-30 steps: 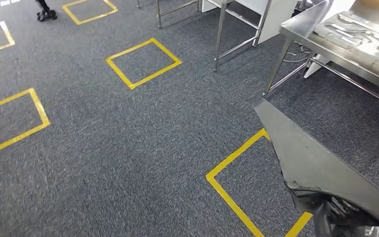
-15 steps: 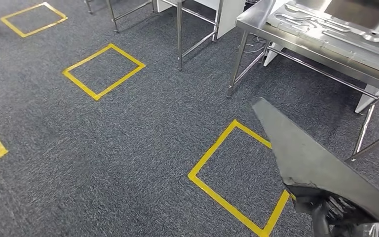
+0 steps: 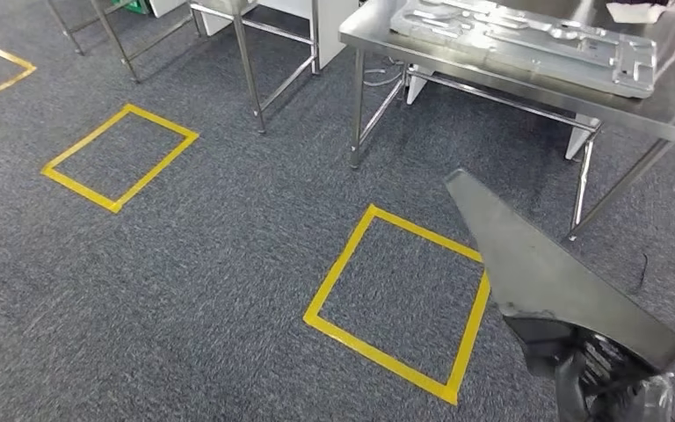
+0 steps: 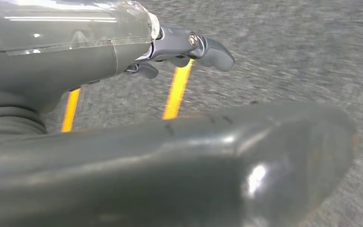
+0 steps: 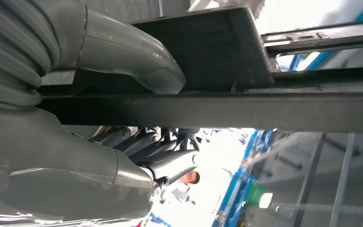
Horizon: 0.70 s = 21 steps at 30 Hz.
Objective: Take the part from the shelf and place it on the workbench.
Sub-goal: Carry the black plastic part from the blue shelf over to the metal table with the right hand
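Gripping the dark flat part (image 3: 545, 272) at its near end, the right hand (image 3: 602, 378) carries it out front above the carpet, apparently so it clears the bench (image 3: 668, 110) edge ahead. The left hand (image 4: 184, 47) hangs with nothing in it, fingers loosely apart.

Grey carpet floor (image 3: 185, 264), yellow tape squares (image 3: 395, 303), steel tables (image 3: 527, 79), perhaps blue racking (image 5: 246, 189) beyond

Floor and background items
Yellow tape squares (image 3: 397, 295) marked the grey carpet (image 3: 211, 290); steel frame legs (image 3: 248, 66) stood at its far edge.
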Available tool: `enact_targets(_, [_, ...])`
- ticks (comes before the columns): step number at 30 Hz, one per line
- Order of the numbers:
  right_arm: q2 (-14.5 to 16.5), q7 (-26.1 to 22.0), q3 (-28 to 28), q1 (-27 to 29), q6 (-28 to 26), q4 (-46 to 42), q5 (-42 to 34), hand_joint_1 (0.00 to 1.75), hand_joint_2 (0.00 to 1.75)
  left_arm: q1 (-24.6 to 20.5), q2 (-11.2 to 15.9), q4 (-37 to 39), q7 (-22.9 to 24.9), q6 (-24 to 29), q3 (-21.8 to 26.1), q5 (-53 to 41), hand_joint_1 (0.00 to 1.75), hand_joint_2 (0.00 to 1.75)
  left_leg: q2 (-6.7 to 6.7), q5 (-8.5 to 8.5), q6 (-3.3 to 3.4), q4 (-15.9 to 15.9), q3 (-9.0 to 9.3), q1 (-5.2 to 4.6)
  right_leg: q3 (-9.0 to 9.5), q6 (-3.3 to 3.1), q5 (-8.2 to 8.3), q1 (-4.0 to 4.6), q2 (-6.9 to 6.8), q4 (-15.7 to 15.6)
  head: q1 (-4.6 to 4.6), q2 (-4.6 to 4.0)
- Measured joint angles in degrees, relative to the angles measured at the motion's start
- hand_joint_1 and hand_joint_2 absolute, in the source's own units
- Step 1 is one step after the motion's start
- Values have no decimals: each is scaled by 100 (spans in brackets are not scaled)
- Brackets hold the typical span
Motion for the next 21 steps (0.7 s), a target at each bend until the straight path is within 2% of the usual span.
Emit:
enact_targets(1, [3, 0, 0, -25, -9, 11, -1, 175, 175, 4, 6, 0, 2, -4, 0, -2, 0, 0, -158, -181, -8, 378, -183, 1, 3, -20, -2, 6, 65, -3, -1, 0])
enact_targets(2, [7, 1, 0, -42, -13, 23, -2, 175, 175, 11, 10, 0, 5, -10, -1, -3, 0, 0, -236, -343, -10, 784, -395, 1, 2, -34, -7, 13, 142, 4, -1, 0])
enact_targets(3, [9, 2, 0, -48, -17, 36, -3, 175, 175, 21, 16, 0, 8, -18, -1, -4, 0, 0, -266, -418, -13, 1087, -569, 0, 3, -42, -15, 19, 231, 12, -1, 0])
enact_targets(4, [13, 2, 0, -47, -20, 44, -2, 175, 175, 31, 20, 0, 11, -26, -2, -5, 0, 0, -276, -373, -9, 1194, -658, 0, 8, -46, -24, 24, 322, 24, -1, 0])
enact_targets(5, [16, 2, 0, -46, -21, 51, -2, 175, 175, 35, 23, 0, 13, -34, -2, -6, 0, 0, -291, -205, 3, 1058, -636, 0, 16, -41, -35, 27, 417, 37, -1, 0])
enact_targets(6, [18, 2, 0, -47, -22, 55, -2, 175, 175, 37, 28, 0, 14, -40, -3, -7, 0, 0, -348, 48, 23, 716, -519, 0, 30, -31, -50, 29, 508, 52, -1, 0])
enact_targets(8, [19, 3, 0, -55, -28, 63, -3, 175, 175, 37, 48, 0, 15, -46, -4, -9, 0, 0, -636, 413, 81, -35, -232, 12, 30, 5, -81, 32, 669, 92, -1, 0])
enact_targets(9, [20, 6, 0, -62, -32, 69, -6, 175, 175, 35, 58, 0, 17, -49, -4, -9, 0, 0, -756, 481, 101, -257, -146, 11, 11, 34, -89, 22, 739, 111, -1, 0])
enact_targets(10, [20, 9, 0, -66, -36, 76, -12, 175, 175, 30, 66, 0, 20, -50, -5, -10, 0, 0, -820, 469, 120, -343, -111, 4, -17, 71, -88, 9, 805, 121, -1, 0])
enact_targets(12, [18, 20, 0, -66, -43, 88, -39, 175, 175, 14, 68, 0, 27, -56, -9, -16, 0, 0, -709, 472, 159, -392, -88, -2, -58, 150, -77, -21, 922, 121, -1, -1])
enact_targets(13, [16, 23, 0, -63, -49, 92, -57, 175, 175, 4, 71, 0, 30, -57, -11, -20, 0, 0, -637, 483, 189, -426, -69, 9, -78, 182, -96, -16, 852, 152, -1, -1])
enact_targets(14, [11, 26, 0, -70, -54, 97, -78, 175, 175, -3, 73, 0, 33, -59, -13, -22, 0, 0, -558, 494, 223, -461, -50, 24, -132, 211, -161, -8, 695, 262, 0, -1])
enact_targets(15, [2, 30, 0, -85, -60, 102, -94, 175, 175, -8, 74, 0, 34, -59, -13, -22, 0, 0, -474, 501, 253, -489, -33, 35, -240, 242, -282, -3, 483, 484, 1, 0])
enact_targets(16, [-5, 39, 1, -102, -66, 113, -108, 175, 175, -7, 78, 0, 35, -60, -13, -19, 0, 0, -398, 493, 269, -495, -23, 24, -407, 273, -438, -4, 265, 803, 2, 0])
enact_targets(17, [-14, 56, 2, -118, -73, 128, -121, 175, 175, 0, 78, 0, 35, -61, -13, -14, 0, 0, -323, 479, 282, -494, -17, 16, -606, 301, -596, -18, 145, 1171, 2, 0])
enact_targets(18, [-21, 96, 3, -126, -91, 148, -134, 175, 175, 10, 78, 0, 35, -64, -13, -9, 0, 0, -254, 465, 280, -491, -11, 9, -782, 325, -691, -36, 95, 1483, 3, 0])
enact_targets(19, [-25, 155, 4, -128, -122, 173, -146, 175, 175, 18, 78, 0, 35, -69, -12, -3, 0, 0, -195, 448, 274, -490, 0, 6, -873, 340, -681, -51, 77, 1626, 2, 0])
enact_targets(20, [-28, 231, 4, -128, -163, 198, -144, 175, 175, 18, 78, 0, 35, -79, -11, 2, 0, 0, -150, 427, 263, -488, 16, 5, -853, 347, -564, -62, 69, 1556, 2, 0])
enact_targets(21, [-31, 319, 4, -129, -209, 223, -128, 175, 175, 14, 77, 0, 35, -90, -11, 6, 0, 0, -114, 404, 248, -488, 41, 5, -709, 344, -362, -68, 58, 1260, 3, 0])
